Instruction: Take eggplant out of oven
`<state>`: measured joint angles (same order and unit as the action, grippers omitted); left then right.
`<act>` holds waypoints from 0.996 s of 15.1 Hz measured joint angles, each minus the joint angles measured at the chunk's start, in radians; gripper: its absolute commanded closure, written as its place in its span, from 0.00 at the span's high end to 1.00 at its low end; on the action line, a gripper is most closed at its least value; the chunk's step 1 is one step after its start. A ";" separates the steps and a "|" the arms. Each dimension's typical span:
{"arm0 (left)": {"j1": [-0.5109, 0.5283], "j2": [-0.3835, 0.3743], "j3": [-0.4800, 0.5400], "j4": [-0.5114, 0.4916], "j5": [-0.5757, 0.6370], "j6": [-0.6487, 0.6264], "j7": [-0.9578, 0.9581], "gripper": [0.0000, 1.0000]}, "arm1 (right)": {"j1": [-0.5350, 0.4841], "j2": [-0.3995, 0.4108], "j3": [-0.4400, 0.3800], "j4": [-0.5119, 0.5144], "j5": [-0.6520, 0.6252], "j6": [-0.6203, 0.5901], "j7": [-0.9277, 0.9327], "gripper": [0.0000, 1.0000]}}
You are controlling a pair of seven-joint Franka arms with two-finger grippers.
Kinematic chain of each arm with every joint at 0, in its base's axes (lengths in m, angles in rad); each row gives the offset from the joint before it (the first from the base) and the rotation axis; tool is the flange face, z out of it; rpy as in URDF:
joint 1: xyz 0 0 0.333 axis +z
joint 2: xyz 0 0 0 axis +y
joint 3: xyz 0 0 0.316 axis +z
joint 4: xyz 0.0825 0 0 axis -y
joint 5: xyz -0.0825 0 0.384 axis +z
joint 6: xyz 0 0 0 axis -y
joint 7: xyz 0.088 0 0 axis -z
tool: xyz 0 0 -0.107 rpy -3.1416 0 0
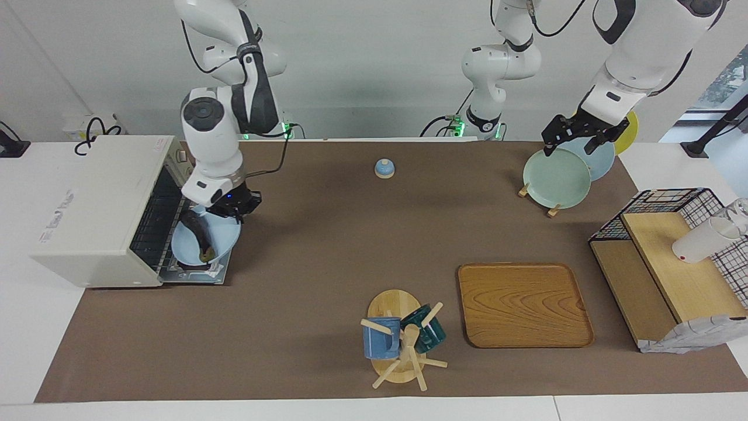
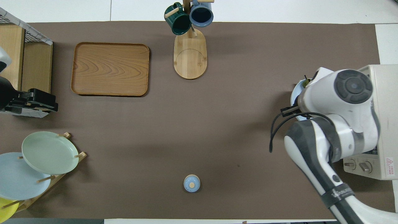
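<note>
Both arms have smooth white shells with rounded joints and dark grey or black parts between the sections. The right arm (image 1: 219, 126) has a round dark grey cap on its joint, a black cable that runs loose along it, and a black band with small white letters on the forearm. A small blue light shines near its wrist. The left arm (image 1: 631, 52) also carries black cables. Both grippers are black. Green lights glow at the two bases.

Right tool (image 1: 225, 211) shut on rim of light blue plate (image 1: 219, 240), lifted over open oven (image 1: 93, 210) door; eggplant (image 1: 198, 234) on plate. Left tool (image 1: 575, 134) open by wooden shelf, waiting.
</note>
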<state>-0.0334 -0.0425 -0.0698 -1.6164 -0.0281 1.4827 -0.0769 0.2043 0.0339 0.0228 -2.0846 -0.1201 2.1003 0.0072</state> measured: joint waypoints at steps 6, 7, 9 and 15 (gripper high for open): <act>0.020 0.000 0.004 0.000 0.000 0.012 0.000 1.00 | 0.320 0.108 0.004 0.191 -0.020 -0.117 0.369 0.00; 0.028 0.000 0.005 0.000 0.000 0.018 0.000 1.00 | 0.368 0.144 0.004 0.247 -0.020 -0.139 0.411 0.00; 0.031 0.000 0.008 0.000 0.000 0.034 0.000 1.00 | 0.474 0.233 0.003 0.350 -0.023 -0.156 0.514 0.00; 0.031 0.008 0.007 -0.029 -0.010 0.099 0.000 1.00 | 0.627 0.442 0.003 0.432 -0.043 0.034 0.677 0.00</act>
<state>-0.0022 -0.0345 -0.0624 -1.6456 -0.0379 1.5815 -0.0765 0.8313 0.4756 0.0254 -1.6525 -0.1636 2.1345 0.6838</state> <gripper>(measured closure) 0.000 0.974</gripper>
